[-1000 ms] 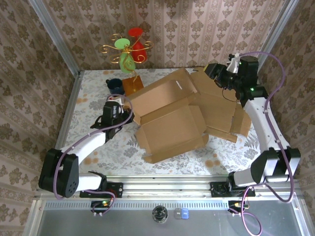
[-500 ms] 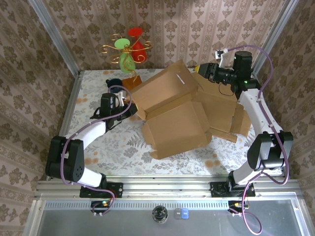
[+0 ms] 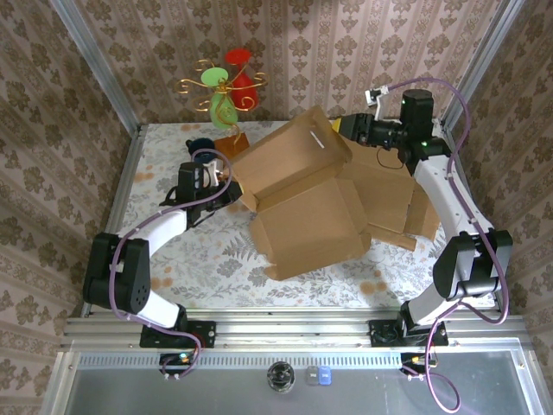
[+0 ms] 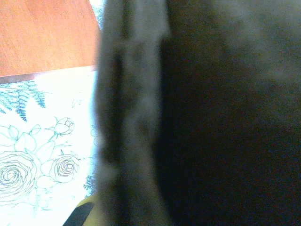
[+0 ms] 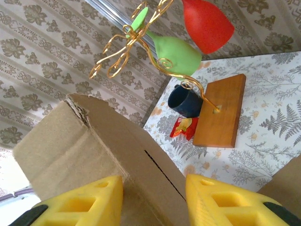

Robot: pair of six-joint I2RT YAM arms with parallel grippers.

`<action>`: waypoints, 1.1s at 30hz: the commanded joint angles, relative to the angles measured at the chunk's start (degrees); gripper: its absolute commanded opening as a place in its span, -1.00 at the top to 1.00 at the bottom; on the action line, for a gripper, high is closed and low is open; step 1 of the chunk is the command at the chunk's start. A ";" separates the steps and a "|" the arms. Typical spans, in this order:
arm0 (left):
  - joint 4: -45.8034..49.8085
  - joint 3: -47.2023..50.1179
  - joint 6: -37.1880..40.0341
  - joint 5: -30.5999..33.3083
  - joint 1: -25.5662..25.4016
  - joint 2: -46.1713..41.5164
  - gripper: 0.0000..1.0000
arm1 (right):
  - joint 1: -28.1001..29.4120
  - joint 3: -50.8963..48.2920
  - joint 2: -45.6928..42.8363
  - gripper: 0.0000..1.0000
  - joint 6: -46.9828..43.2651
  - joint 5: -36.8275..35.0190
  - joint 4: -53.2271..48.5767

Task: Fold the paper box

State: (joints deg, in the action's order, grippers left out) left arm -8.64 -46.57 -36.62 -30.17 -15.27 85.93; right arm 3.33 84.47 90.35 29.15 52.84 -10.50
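Note:
The paper box (image 3: 311,216) is a brown cardboard blank lying mid-table, its walls partly raised. Its far panel (image 3: 298,151), which has a slot, stands tilted up. My right gripper (image 3: 346,128) is part open around that panel's top right edge. In the right wrist view the yellow fingers (image 5: 87,202) sit on either side of the cardboard (image 5: 94,141). My left gripper (image 3: 223,184) is shut and pressed against the box's left flap. A dark blurred mass of cardboard (image 4: 211,117) hides its fingertips in the left wrist view.
A gold wire mug tree on a wooden base (image 3: 232,147) stands at the back left, with a red cup (image 3: 242,73) and a green cup (image 3: 220,104). A blue mug (image 3: 200,149) and a red packet (image 5: 183,127) lie by it. Papered walls close in three sides.
The right gripper swung left to the far panel. The left gripper moved a little back and right against the left flap. The whole box shifted slightly right.

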 commanded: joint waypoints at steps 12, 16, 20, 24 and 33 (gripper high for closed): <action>-0.23 -2.23 -1.41 -1.39 0.48 0.36 1.00 | 4.94 1.54 -2.15 0.15 -9.04 -3.72 -9.61; 0.07 -1.98 -1.17 -1.18 0.47 -0.22 1.00 | 6.45 2.10 -2.81 0.08 -12.11 -9.15 -12.90; 0.97 -1.96 -0.58 -0.99 0.49 -0.78 1.00 | 8.87 4.62 -3.04 -0.02 -16.93 -17.32 -17.86; 1.61 -1.97 -0.12 -0.63 0.45 -1.33 1.00 | 11.16 6.21 -3.26 -0.03 -20.56 -25.87 -19.99; 2.71 -2.00 0.43 -0.41 0.47 -2.25 1.00 | 15.54 8.94 -1.64 -0.07 -25.03 -32.21 -23.59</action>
State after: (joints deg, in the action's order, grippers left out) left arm -6.00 -46.65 -36.82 -30.02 -14.92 85.76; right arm 18.20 91.39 88.49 6.90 24.08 -31.81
